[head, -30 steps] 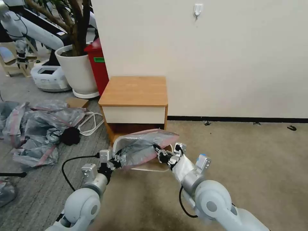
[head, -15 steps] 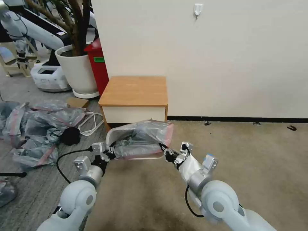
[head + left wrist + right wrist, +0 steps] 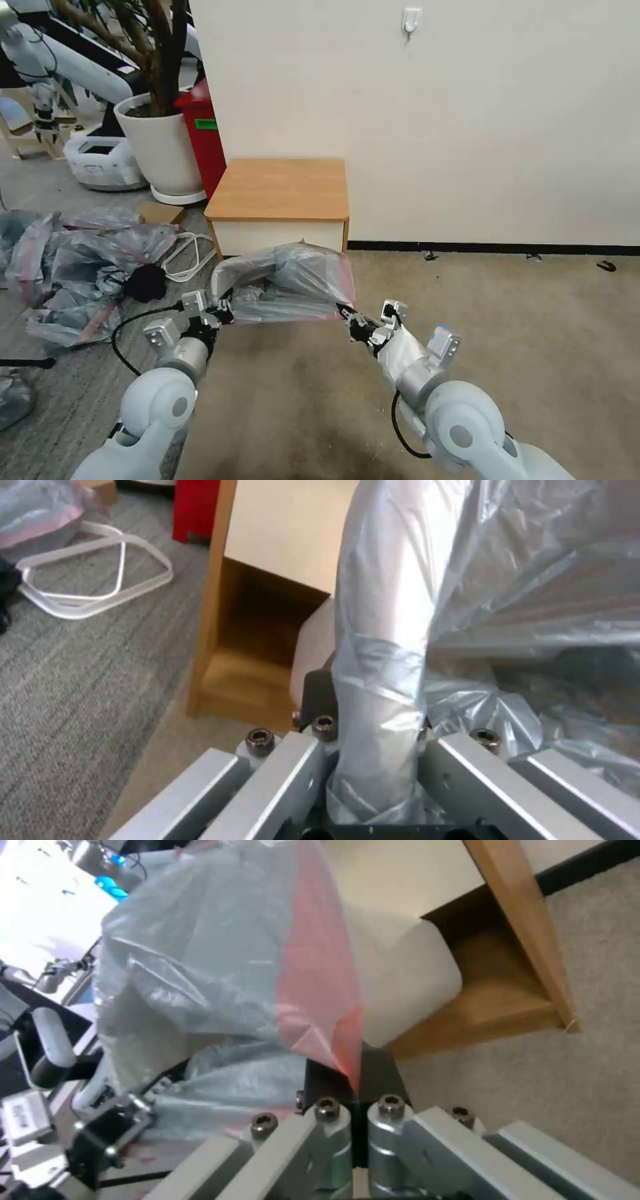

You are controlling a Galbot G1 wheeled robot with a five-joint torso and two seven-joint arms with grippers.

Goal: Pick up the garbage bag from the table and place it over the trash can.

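The garbage bag (image 3: 287, 280), grey with a pink-red band, hangs stretched between both grippers just in front of the table (image 3: 280, 190). My left gripper (image 3: 223, 312) is shut on its left edge; in the left wrist view the plastic (image 3: 380, 690) is bunched between the fingers. My right gripper (image 3: 347, 317) is shut on the pink corner (image 3: 333, 1040). The cream trash can (image 3: 407, 970) stands under the bag, against the table's open lower shelf; a bit of its wall (image 3: 310, 645) shows in the left wrist view. In the head view the bag covers it.
A heap of similar grey-pink bags (image 3: 80, 267) lies on the floor at the left, beside a black lump (image 3: 145, 283) and a white loop (image 3: 190, 257). A white plant pot (image 3: 160, 147) and a red bin (image 3: 200, 133) stand behind. Beige carpet (image 3: 507, 313) lies at the right.
Both grippers have moved apart, the left one also a little forward, pulling the bag wider. The bag has risen and now reaches up to the table's drawer front.
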